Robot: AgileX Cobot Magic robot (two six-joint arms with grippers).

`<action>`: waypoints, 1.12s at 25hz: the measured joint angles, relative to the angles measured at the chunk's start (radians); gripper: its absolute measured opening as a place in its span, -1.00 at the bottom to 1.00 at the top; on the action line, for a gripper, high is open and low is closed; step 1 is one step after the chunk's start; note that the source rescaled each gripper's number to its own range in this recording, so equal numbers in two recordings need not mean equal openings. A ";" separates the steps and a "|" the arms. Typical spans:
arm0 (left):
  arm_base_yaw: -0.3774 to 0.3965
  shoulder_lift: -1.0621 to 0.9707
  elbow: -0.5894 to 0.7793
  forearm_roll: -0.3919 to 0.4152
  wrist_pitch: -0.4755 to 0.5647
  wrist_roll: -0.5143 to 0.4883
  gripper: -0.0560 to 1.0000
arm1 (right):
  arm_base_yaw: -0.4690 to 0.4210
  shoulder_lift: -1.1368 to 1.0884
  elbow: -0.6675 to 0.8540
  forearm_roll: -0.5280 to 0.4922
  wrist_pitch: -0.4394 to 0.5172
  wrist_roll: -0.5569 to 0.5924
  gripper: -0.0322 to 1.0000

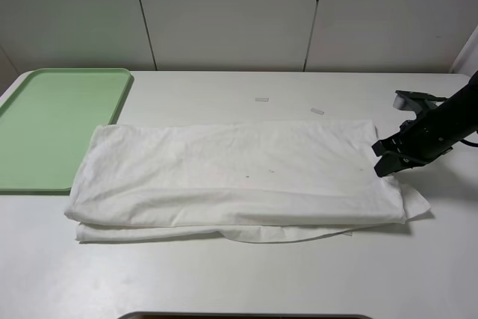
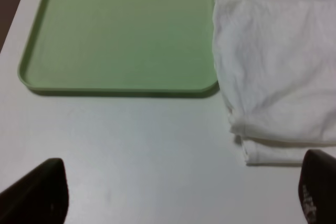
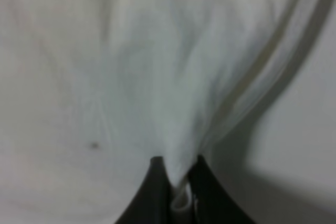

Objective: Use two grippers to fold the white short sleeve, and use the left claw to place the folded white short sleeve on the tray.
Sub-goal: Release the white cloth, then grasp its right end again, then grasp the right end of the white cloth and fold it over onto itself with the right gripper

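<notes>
The white short sleeve (image 1: 239, 177) lies folded into a long band across the middle of the table (image 1: 246, 282). Its left end touches the pale green tray (image 1: 52, 125) at the far left. My right gripper (image 1: 385, 160) is at the shirt's right edge. In the right wrist view it (image 3: 178, 187) is shut on a pinch of the white cloth (image 3: 157, 66). My left arm is out of the exterior view. In the left wrist view my left gripper (image 2: 181, 192) is open and empty above bare table, in front of the tray (image 2: 121, 30) and the shirt's left end (image 2: 278, 77).
Two small white tape strips (image 1: 261, 99) (image 1: 317, 110) lie on the table behind the shirt. White wall panels stand behind the table. A dark edge (image 1: 246, 316) shows at the table's front.
</notes>
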 joint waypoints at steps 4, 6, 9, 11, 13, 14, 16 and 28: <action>0.000 0.000 0.000 0.000 0.001 0.000 0.74 | 0.009 -0.010 0.000 -0.030 -0.001 0.007 -0.93; 0.000 0.000 0.000 0.000 0.001 0.000 0.74 | 0.012 -0.029 0.000 -0.063 -0.001 0.027 -0.93; 0.000 0.000 0.000 0.000 0.000 0.000 0.74 | 0.020 -0.071 0.000 -0.130 -0.002 0.085 -0.93; 0.000 0.000 0.000 0.000 0.000 0.000 0.74 | 0.024 -0.086 0.000 -0.163 -0.002 0.113 -0.93; 0.000 0.000 0.000 0.001 0.000 0.000 0.74 | 0.036 -0.114 0.001 -0.210 -0.002 0.157 -0.93; 0.000 0.000 0.000 0.001 0.000 0.000 0.74 | 0.044 -0.133 0.001 -0.234 -0.002 0.178 -0.93; 0.000 0.000 0.000 0.001 0.000 0.000 0.74 | 0.059 -0.168 0.001 -0.267 -0.002 0.213 -0.93; 0.000 0.000 0.000 0.001 0.000 0.000 0.74 | 0.278 -0.347 0.001 -0.462 0.005 0.533 -0.93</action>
